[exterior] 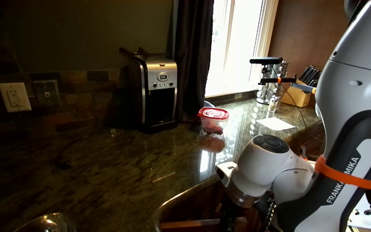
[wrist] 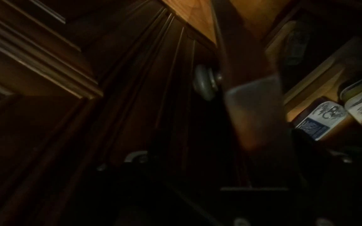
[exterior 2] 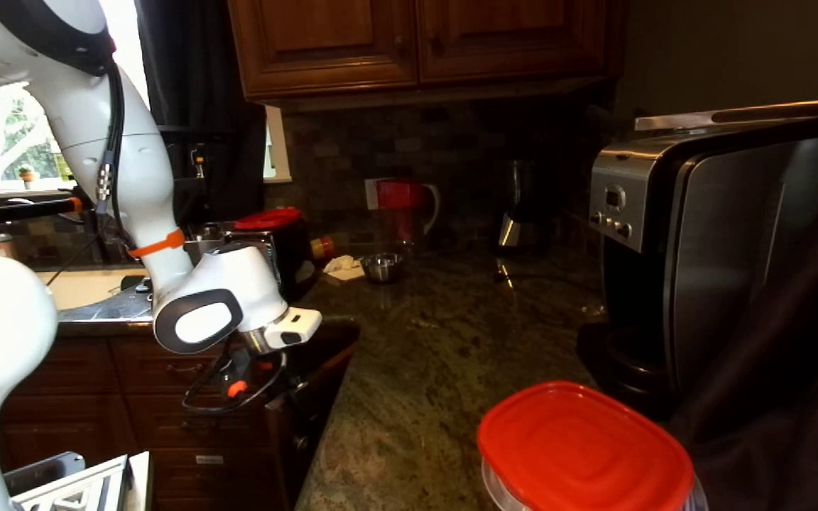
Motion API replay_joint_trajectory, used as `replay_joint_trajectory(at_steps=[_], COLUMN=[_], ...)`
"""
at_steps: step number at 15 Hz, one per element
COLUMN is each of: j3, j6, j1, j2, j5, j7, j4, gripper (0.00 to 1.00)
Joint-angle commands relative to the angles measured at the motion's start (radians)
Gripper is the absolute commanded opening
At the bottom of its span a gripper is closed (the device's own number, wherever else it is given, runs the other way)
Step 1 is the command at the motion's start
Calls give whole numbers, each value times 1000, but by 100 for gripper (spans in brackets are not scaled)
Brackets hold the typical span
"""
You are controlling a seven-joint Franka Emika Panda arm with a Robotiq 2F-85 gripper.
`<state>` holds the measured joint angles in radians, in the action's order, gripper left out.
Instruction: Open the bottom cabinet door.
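The cabinet door (wrist: 244,59) shows in the wrist view as a dark wooden panel seen along its edge, standing partly open. Its round metal knob (wrist: 204,83) sits on the left face. My gripper (wrist: 228,144) is very dark at the bottom of the wrist view. Its fingers look spread, one on each side of the door's edge; contact cannot be made out. In an exterior view the gripper (exterior: 228,217) points down beside the counter edge, with its fingertips out of frame. In an exterior view dark lower cabinet fronts with knobs (exterior 2: 300,443) stand below the counter.
Inside the cabinet are labelled containers (wrist: 322,119). The granite counter (exterior: 108,180) has a curved edge close to the wrist. On it stand a coffee maker (exterior: 161,93) and a red-lidded container (exterior: 214,119). More cabinet fronts (wrist: 36,62) lie left in the wrist view.
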<state>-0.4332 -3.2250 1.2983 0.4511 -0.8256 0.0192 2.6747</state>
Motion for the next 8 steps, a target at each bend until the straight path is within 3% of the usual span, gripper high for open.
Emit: replay_joint_trajectory(at_steps=[1, 4, 7, 8], j3=[-128, -215, -332, -370], j6=[-53, -8, -46, -13], j1=[210, 384, 588, 651], j2=[99, 64, 106, 156], j5=[-62, -96, -150, -220], j7=[99, 124, 172, 140], j4=[13, 59, 109, 68], gripper=[100, 100, 100, 100])
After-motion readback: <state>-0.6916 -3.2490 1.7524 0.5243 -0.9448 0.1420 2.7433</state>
